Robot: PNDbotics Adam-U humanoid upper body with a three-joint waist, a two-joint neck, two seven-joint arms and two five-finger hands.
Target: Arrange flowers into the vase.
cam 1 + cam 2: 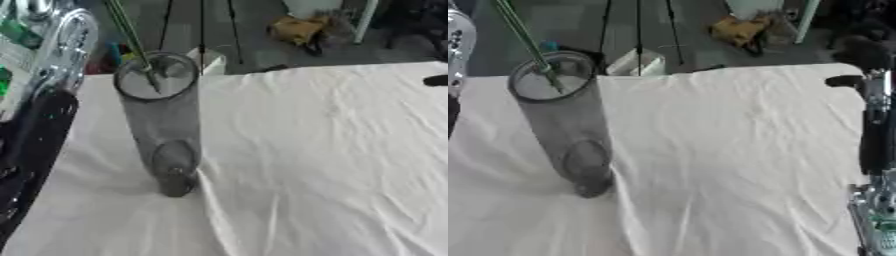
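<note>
One white cloth [324, 150] covered the whole table, creased and rumpled, and it was the largest thing in view. Next in size came the robot's left arm [39, 125], a black and silver limb that ran down the left edge of the left eye view; its hand was not visible, so whether it gripped anything could not be told. On the opposite side, part of the right arm [875, 135] showed along the right edge of the right eye view, black with silver joints, and its black hand showed at the upper right, though whether it was open or closed could not be told either. Between the two arms, nearer the left one, stood a tall clear glass vase [162, 120] upright on the cloth. Smallest was a thin green stem [136, 42], slanting from the upper left down through the vase's open mouth, its lower end inside the rim. The flower head was beyond the top of the views
</note>
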